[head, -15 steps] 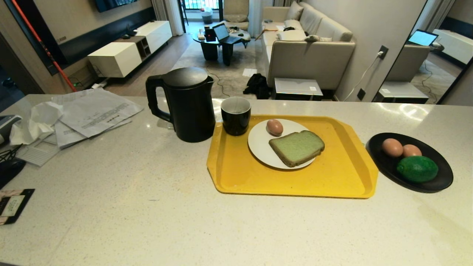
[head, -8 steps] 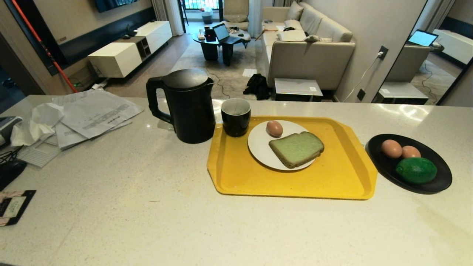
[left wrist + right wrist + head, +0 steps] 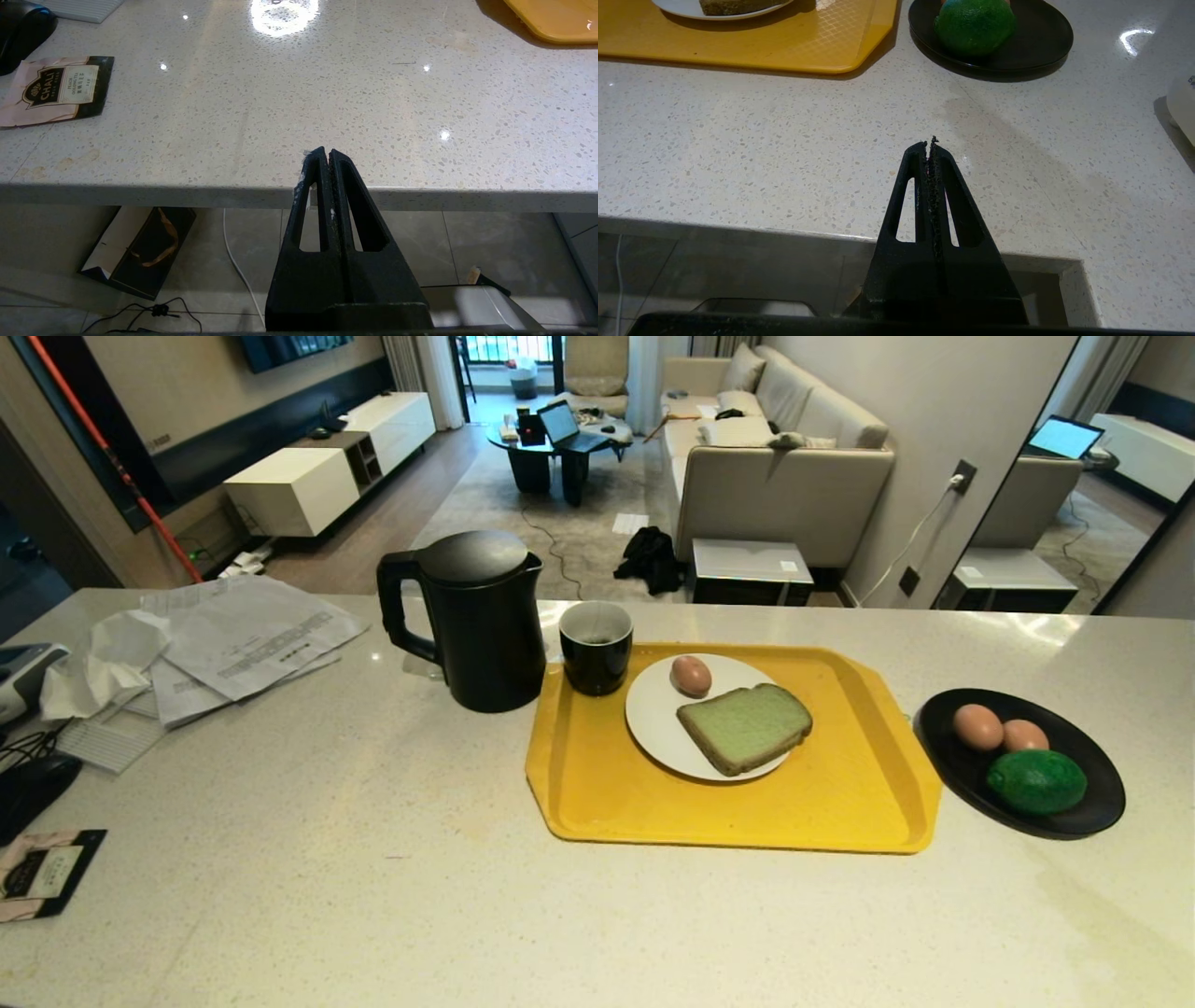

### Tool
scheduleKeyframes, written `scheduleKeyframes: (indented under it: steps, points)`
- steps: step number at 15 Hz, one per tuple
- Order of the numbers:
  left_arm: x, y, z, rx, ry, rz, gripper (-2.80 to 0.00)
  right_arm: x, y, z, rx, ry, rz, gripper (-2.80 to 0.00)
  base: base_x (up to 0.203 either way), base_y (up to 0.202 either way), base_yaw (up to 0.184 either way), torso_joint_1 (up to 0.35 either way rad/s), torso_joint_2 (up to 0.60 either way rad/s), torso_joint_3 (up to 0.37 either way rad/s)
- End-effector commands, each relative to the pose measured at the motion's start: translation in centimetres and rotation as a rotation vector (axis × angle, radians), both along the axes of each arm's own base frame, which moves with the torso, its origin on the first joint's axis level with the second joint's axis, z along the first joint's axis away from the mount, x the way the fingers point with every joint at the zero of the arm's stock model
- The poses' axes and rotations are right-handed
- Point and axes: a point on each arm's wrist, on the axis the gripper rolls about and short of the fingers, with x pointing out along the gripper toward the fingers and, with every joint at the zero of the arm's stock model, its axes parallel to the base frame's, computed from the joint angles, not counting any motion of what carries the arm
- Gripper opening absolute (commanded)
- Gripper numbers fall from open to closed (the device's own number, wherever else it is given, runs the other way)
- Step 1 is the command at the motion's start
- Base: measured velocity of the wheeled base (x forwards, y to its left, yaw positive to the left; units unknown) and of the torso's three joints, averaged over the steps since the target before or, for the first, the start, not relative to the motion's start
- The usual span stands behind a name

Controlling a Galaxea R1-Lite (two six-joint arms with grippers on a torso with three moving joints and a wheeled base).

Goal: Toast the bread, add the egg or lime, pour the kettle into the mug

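Seemingly nothing remains: bread (image 3: 744,727) and egg (image 3: 691,675) sit plated, mug (image 3: 596,647) beside kettle (image 3: 476,619); my left gripper (image 3: 325,154) and right gripper (image 3: 930,145) are clenched empty.

tabletop (image 3: 373,859): pale, speckled
tray (image 3: 597,793): yellow
kettle (image 3: 485,625): matte black
mug (image 3: 595,658): black, white inside
bread (image 3: 744,728): pale green, brown crust
lime (image 3: 1036,781): dark green
round plate (image 3: 653,728): white
fruit dish (image 3: 1092,803): black
eggs (image 3: 691,675): pinkish-brown

eggs (image 3: 692,675): 3 | lime (image 3: 1036,781): 1 | bread (image 3: 744,727): 1 | kettle (image 3: 471,619): 1 | mug (image 3: 596,647): 1
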Motion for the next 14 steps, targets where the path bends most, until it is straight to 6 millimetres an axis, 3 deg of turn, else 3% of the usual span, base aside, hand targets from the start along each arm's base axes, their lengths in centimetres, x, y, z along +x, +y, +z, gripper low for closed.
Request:
scheduleKeyframes:
  steps: [1,14]
  points:
    - [-0.01,0.00,-0.01,0.000,-0.001,0.000,-2.80,0.01,0.00,-0.04,0.000,0.001,0.000,-2.80,0.000,0.000,0.000,0.000,0.00,0.000]
    - [-0.01,-0.01,-0.01,0.003,-0.001,-0.002,-2.80,0.00,0.00,0.00,-0.002,0.000,0.000,-2.80,0.000,0.000,0.000,0.000,0.00,0.000]
